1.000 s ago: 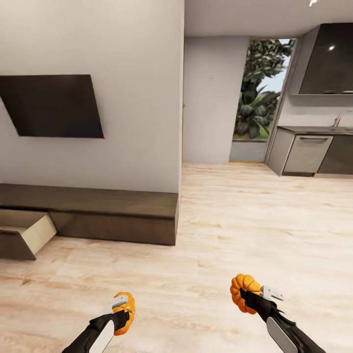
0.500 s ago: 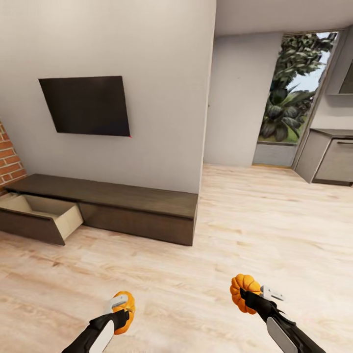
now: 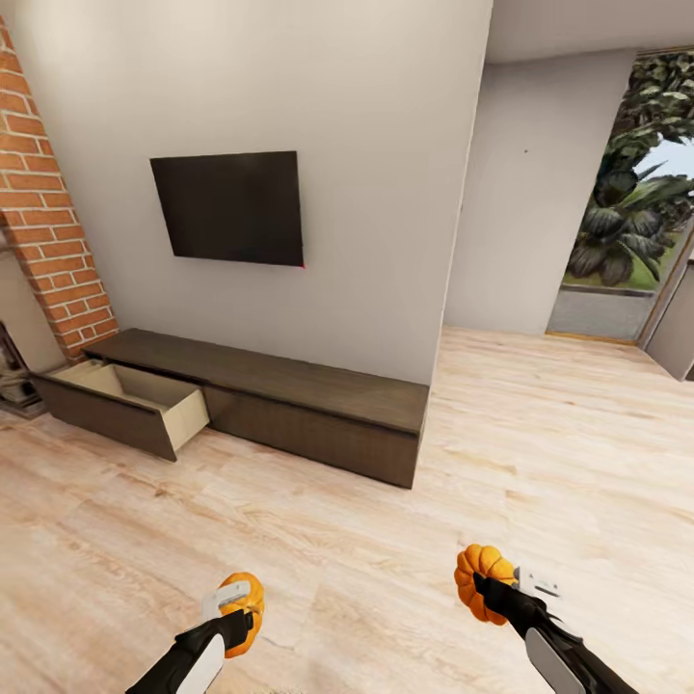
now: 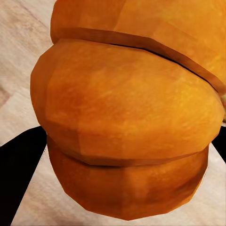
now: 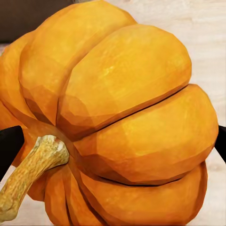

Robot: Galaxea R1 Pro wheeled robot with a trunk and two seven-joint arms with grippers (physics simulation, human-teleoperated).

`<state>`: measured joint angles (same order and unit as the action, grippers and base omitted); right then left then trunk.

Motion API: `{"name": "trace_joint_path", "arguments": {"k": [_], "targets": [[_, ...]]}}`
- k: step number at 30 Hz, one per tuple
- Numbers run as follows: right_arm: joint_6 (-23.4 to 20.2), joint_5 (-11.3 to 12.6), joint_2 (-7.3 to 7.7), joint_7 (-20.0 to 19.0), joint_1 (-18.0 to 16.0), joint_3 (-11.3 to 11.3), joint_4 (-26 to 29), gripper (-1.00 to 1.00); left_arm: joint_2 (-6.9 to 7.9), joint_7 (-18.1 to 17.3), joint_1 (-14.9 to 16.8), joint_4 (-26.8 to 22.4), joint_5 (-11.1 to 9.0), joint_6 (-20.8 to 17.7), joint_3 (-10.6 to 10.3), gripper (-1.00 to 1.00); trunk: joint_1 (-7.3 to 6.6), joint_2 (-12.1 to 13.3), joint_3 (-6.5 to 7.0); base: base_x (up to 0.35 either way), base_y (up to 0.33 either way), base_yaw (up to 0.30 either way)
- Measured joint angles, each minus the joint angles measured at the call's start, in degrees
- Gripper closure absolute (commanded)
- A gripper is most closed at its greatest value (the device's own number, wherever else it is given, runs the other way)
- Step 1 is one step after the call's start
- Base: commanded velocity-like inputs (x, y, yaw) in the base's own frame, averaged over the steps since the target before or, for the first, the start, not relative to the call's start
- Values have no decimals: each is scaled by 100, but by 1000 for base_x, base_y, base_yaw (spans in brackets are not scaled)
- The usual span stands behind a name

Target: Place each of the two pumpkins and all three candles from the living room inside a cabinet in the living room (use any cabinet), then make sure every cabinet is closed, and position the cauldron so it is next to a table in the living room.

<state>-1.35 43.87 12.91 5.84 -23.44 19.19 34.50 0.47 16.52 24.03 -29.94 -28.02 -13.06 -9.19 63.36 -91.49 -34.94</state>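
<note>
At the far left of the head view a red brick column (image 3: 48, 202) rises beside the pale wall (image 3: 386, 145), with a dark object (image 3: 14, 376) at its foot, cut off by the frame. A black flat screen (image 3: 231, 207) hangs on the wall. Beneath it the cabinet (image 3: 318, 414), long, low and dark brown, runs along the wall's base on the light wood floor (image 3: 366, 578). Its leftmost drawer (image 3: 130, 405) stands pulled out, showing a beige interior in which nothing can be made out; the fronts further right sit flush. The cabinet's right end lines up near the wall's outer corner.

Low in the view, the left gripper (image 3: 231, 609) pinches one pumpkin (image 3: 246, 598), its black fingers pressed against the orange rind; the left wrist view has that pumpkin (image 4: 127, 127) close up, ribbed and bright, with floor planks behind it. The pumpkin hangs above the floor, well apart from the cabinet.

Further right, the right gripper (image 3: 501, 590) clamps the second pumpkin (image 3: 480, 581), also held over bare floor. The right wrist view gives its ribs (image 5: 122, 117) and a pale, knobbly stem (image 5: 30, 174) jutting to one side, with dark finger edges at both sides.

At the far right, a tall window (image 3: 636, 222) opens onto green foliage, and a grey unit's edge (image 3: 680, 328) juts in beside it.
</note>
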Motion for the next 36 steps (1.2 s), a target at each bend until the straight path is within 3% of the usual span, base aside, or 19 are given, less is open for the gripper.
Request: {"name": "trace_joint_path", "arguments": {"k": [36], "targets": [[-1, -3, 0, -1, 0, 0, -8, 100, -1, 0, 0, 62, -3, 28, -2, 100, 0, 0, 0, 0, 0, 288]]}}
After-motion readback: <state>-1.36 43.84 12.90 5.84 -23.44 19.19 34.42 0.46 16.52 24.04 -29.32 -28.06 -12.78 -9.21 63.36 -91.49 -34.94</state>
